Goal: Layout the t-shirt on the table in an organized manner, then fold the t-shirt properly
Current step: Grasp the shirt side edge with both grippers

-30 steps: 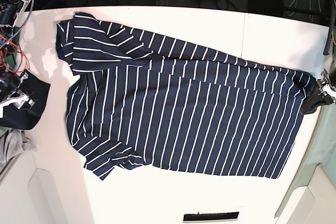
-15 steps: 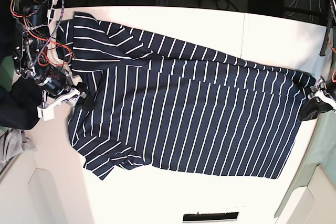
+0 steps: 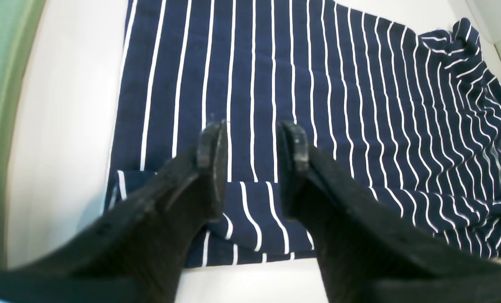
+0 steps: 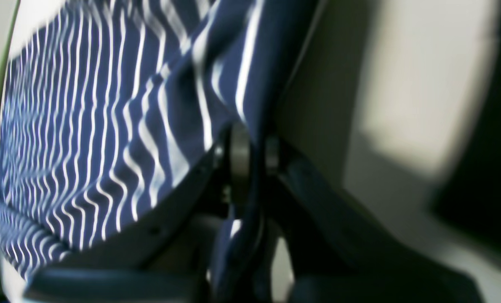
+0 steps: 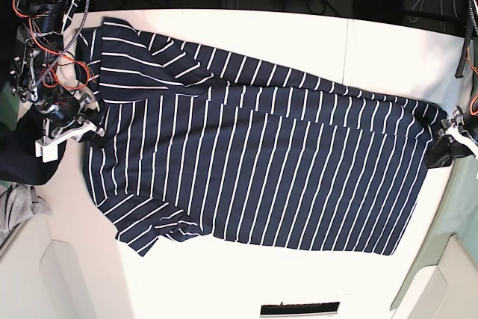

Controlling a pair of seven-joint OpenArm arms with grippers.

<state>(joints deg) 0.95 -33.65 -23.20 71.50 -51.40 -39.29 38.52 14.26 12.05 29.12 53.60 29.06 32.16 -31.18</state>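
The right pincer point(image 4: 250, 155) is clamped on the collar-end edge of the t-shirt point(image 5: 261, 162). The left pincer point(image 3: 250, 139) stands apart over the folded hem, gripping nothing. The shirt lies spread across the white tabletop point(image 5: 388, 42). No writing is readable.

dark navy t-shirt point(image 5: 261, 166) with thin white stripes, widely spaced, filling the middle of the base frame; stripes running another way on the sleeve at upper left. white table point(image 5: 388, 50), thin dark seam from top centre-right. black fingers point(image 3: 210, 168) low in the left wrist frame, over navy and white cloth, pale green band down the left edge. black gripper point(image 4: 250, 160) in the right wrist frame, navy stripes blurred at upper left. red and orange wires point(image 5: 45, 50) at upper left of the base frame. grey cloth point(image 5: 16, 211) at lower left.
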